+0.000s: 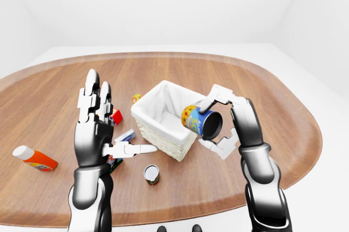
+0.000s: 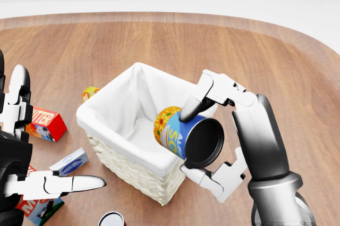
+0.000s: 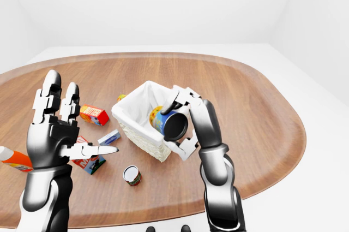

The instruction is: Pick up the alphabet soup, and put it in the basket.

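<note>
Wooden table (image 1: 262,95) — basket (image 2: 133,167), small can (image 1: 151,174), orange bottle (image 1: 34,158).

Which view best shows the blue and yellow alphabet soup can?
Head view: the blue and yellow alphabet soup can is largest there, tilted over the white-lined wicker basket in the right hand. Both eye views show it smaller.

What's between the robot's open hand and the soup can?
In the head view, the white-lined basket sits between the left robot hand and the alphabet soup.
</note>
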